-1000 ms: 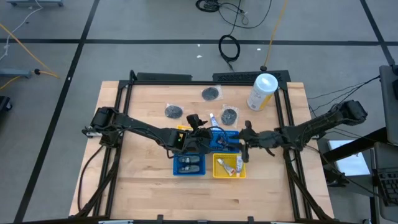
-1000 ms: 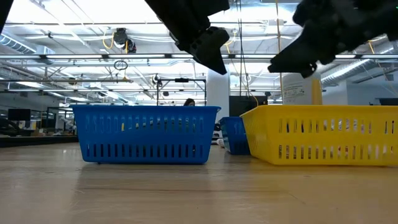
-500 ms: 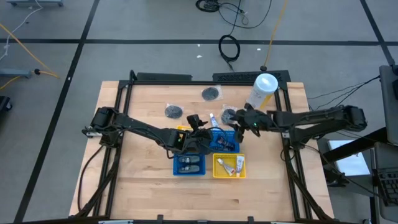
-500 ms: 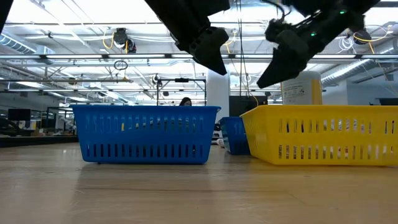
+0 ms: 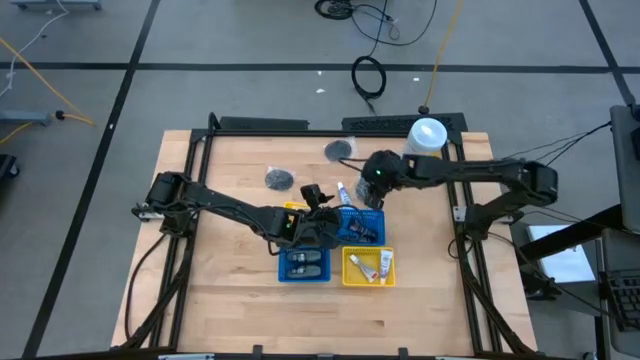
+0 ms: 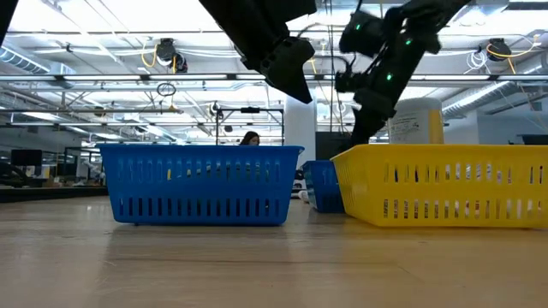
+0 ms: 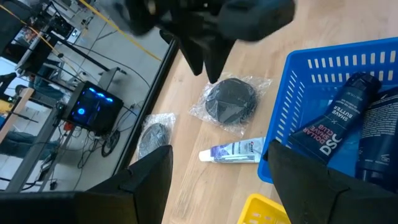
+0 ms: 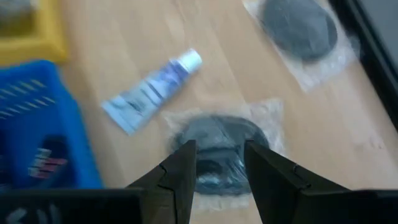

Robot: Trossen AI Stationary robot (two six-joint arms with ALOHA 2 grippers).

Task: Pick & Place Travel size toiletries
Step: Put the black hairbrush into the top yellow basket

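Observation:
My right gripper (image 5: 372, 178) hangs open over a round grey packet (image 8: 217, 140) in clear wrap that lies flat on the table; its fingers (image 8: 183, 165) stand on either side of the packet, just above it. A white tube with blue marks (image 8: 152, 90) lies beside the packet, and two more round packets (image 5: 279, 179) (image 5: 340, 150) lie farther off. My left gripper (image 5: 318, 215) waits open above the trays. Dark bottles (image 7: 339, 118) lie in the far blue tray (image 5: 362, 228) and in the near blue tray (image 5: 304, 265). Tubes lie in the yellow tray (image 5: 368, 267).
A tall white-and-cream canister (image 5: 422, 145) stands near the table's far right corner, just behind my right arm. A second yellow tray (image 5: 291, 208) sits partly under my left gripper. Bare wood shows on the near half of the table and along its left side.
My right gripper has swung from above the trays toward the table's far edge and a little left, and now hangs over the round packet next to the tube. Nothing on the table has moved.

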